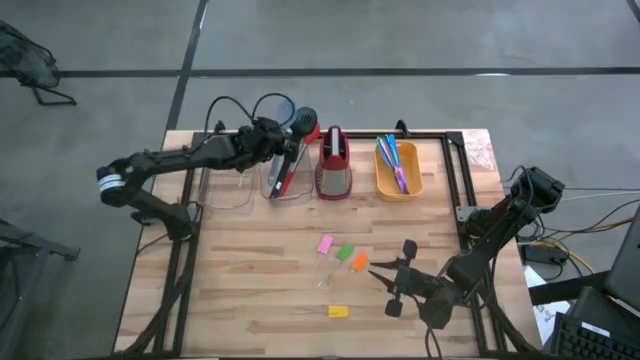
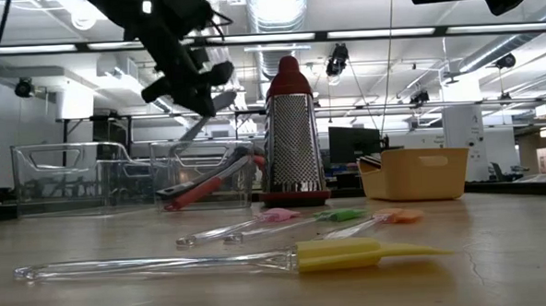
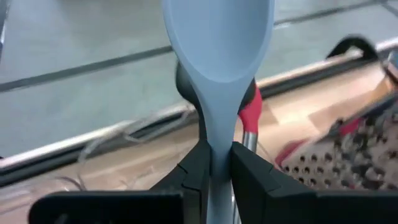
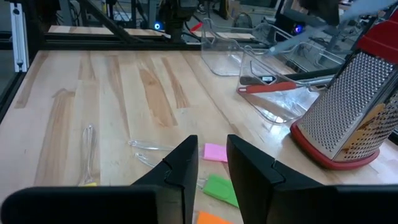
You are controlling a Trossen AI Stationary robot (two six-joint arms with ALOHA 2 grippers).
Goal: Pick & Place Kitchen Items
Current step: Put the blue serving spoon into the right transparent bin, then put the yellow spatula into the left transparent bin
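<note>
My left gripper (image 1: 272,135) is up over the clear bin (image 1: 285,178) at the far side, shut on a grey-blue spoon (image 3: 217,37). In that bin lie a red-handled spoon (image 4: 270,87) and a black spoon (image 1: 305,121), whose head leans on the far rim. My right gripper (image 1: 378,274) hovers open near the table's right front, just right of several small spatulas with clear handles lying flat: pink (image 1: 325,243), green (image 1: 345,252), orange (image 1: 359,261) and yellow (image 1: 338,311). Blue and pink cutlery (image 1: 395,160) lies in the orange bin (image 1: 410,185). My left gripper pinches the grey-blue spoon's neck (image 3: 219,134), just below the bowl, between its two fingers (image 3: 193,168). The spoon lies along the fingers, its bowl sticking out past the tips. It is lifted clear above the clear bin. The rest of the handle slants down over the bin.
A red-and-grey upright grater (image 1: 333,165) stands between the clear bin and the orange bin. A second clear bin (image 1: 225,185) sits left of the first. A dark frame (image 1: 455,175) runs along the table's far and right sides. Bare wood lies at the near left.
</note>
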